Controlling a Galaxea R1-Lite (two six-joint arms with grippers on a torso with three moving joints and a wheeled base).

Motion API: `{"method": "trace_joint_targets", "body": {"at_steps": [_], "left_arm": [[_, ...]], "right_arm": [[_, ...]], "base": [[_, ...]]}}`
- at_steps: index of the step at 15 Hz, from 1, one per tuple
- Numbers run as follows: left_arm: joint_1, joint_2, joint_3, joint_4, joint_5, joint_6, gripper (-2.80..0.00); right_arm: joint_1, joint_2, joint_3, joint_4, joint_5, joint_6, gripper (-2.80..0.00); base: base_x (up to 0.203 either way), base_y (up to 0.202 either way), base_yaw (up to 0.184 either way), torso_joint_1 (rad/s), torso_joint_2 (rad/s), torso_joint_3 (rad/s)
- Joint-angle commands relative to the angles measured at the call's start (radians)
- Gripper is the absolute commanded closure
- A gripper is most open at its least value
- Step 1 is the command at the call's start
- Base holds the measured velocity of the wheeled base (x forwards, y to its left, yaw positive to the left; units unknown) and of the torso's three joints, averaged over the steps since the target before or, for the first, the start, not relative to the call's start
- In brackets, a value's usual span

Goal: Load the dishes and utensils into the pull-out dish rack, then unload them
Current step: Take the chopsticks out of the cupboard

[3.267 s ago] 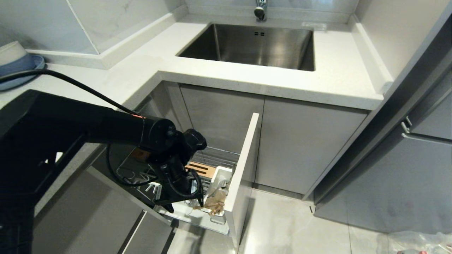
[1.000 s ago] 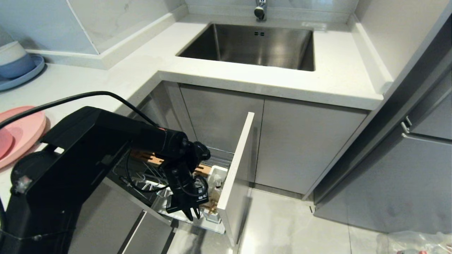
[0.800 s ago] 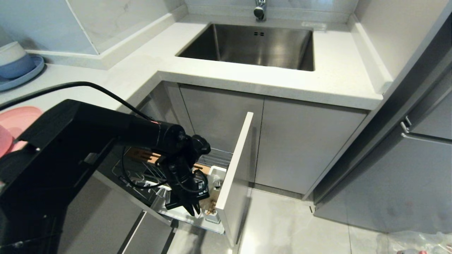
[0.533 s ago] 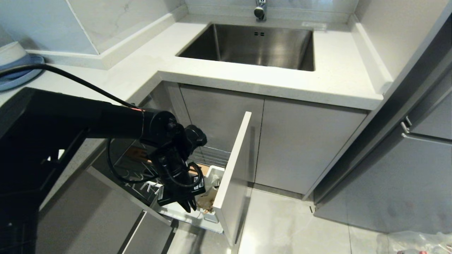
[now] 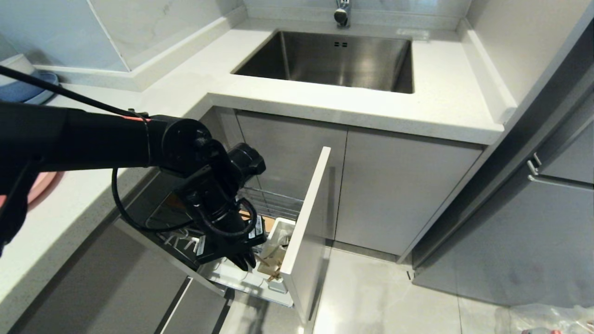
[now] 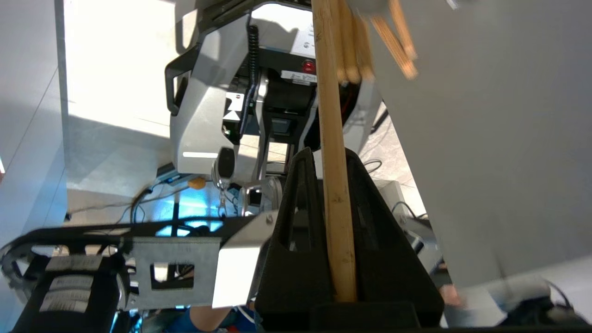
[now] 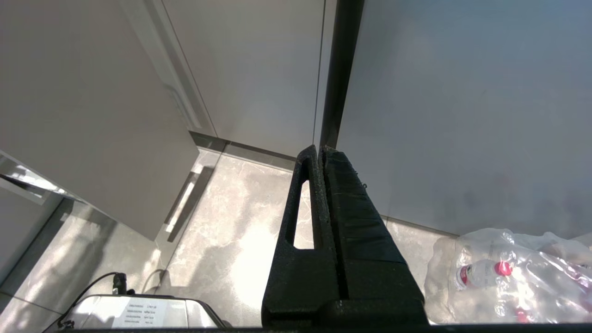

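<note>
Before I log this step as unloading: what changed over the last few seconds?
The left gripper, which reached down into the white utensil cup of the pull-out dish rack, has shut on a chopstick and is lifting; the arm has risen. The rack's front slid slightly. The sink and the parked right gripper stayed put.
</note>
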Motion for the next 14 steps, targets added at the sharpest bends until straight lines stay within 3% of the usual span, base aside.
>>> {"method": "trace_joint_targets", "body": {"at_steps": [1, 9, 14], "left_arm": [[-0.005, -0.053, -0.009, 0.016, 0.0, -0.006, 0.0], [-0.027, -0.203, -0.076, 0.112, 0.016, -0.026, 0.0], [-0.05, -0.362, -0.13, 0.154, 0.066, -0.033, 0.0]], "right_arm": [[0.0, 0.0, 0.0, 0.0, 0.001, -0.001, 0.0], [0.0, 0.0, 0.0, 0.0, 0.001, -0.001, 0.0], [0.0, 0.0, 0.0, 0.0, 0.001, -0.001, 0.0]], "base": [[0.0, 0.0, 0.0, 0.0, 0.0, 0.0], [0.0, 0.0, 0.0, 0.0, 0.0, 0.0], [0.0, 0.0, 0.0, 0.0, 0.0, 0.0]]}}
